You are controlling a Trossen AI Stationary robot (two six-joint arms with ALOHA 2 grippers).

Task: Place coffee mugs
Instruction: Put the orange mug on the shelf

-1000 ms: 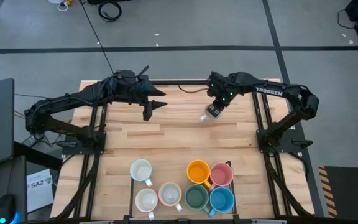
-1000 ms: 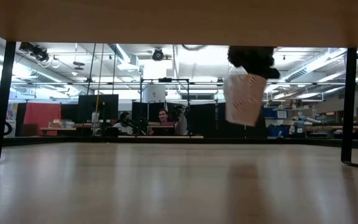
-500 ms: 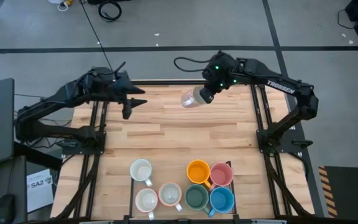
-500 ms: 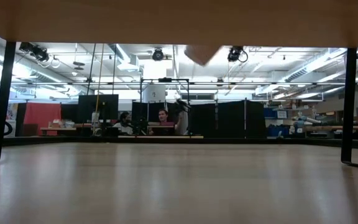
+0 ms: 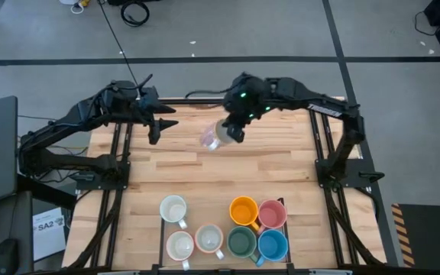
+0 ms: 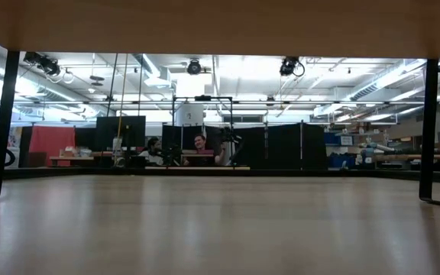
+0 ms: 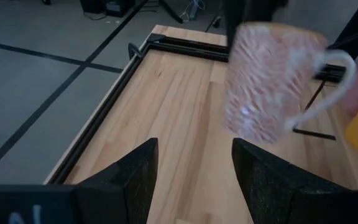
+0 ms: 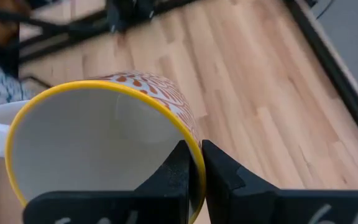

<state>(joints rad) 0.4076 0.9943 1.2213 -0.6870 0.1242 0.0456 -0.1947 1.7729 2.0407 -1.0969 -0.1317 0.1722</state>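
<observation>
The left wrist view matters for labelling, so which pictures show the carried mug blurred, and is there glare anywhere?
Left wrist view: the patterned mug is smeared, its handle soft. High view: a pale blur below the right gripper. Right wrist view: rim sharper. Low view: bright ceiling lights, the tabletop reflecting them.

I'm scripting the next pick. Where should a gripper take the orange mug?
Probably best to pinch its rim wall from straight above, on its left edge: the orange mug stands upright, mouth open, with the pink mug and green mug crowding other sides.
</observation>
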